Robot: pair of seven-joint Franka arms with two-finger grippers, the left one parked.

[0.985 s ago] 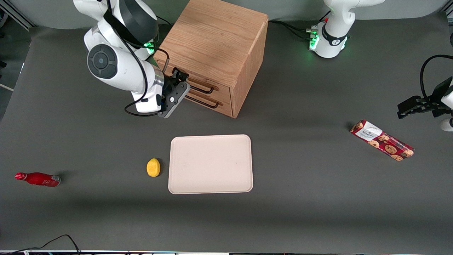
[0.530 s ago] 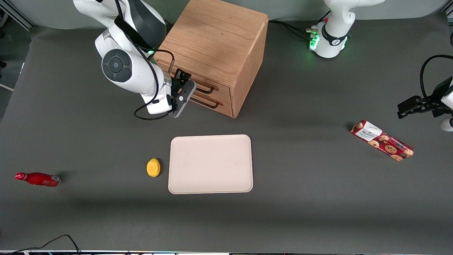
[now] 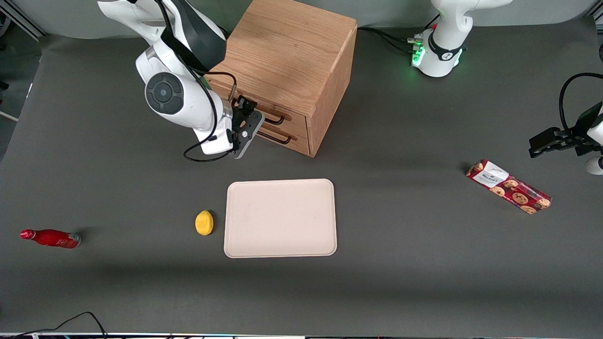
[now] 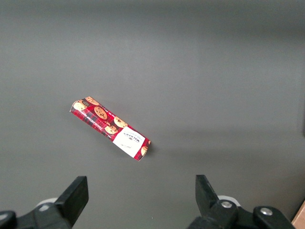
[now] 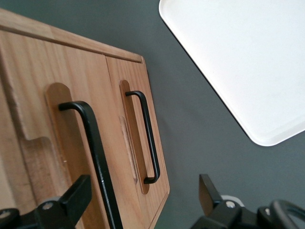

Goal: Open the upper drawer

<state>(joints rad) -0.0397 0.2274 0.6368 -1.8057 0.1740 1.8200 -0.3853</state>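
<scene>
The wooden cabinet [image 3: 287, 56] stands at the back of the table with both drawers shut. The upper drawer [image 3: 294, 114] carries a thin black bar handle [image 3: 274, 119] [image 5: 95, 152]. The matching lower drawer [image 3: 297, 140] sits below it with its own handle [image 5: 145, 136]. My right gripper [image 3: 249, 115] [image 5: 140, 200] is open in front of the upper drawer. The upper handle runs between its two fingers, close to one fingertip [image 5: 71, 198] and well apart from the other. Nothing is gripped.
A beige tray [image 3: 280, 218] [image 5: 248, 62] lies on the table in front of the cabinet. A yellow lemon [image 3: 204, 222] sits beside the tray and a red bottle [image 3: 49, 238] lies toward the working arm's end. A cookie packet [image 3: 509, 186] [image 4: 110, 129] lies toward the parked arm's end.
My arm has moved down at the cabinet's drawer fronts, bringing the open gripper over the upper handle. Both drawers have stayed still.
</scene>
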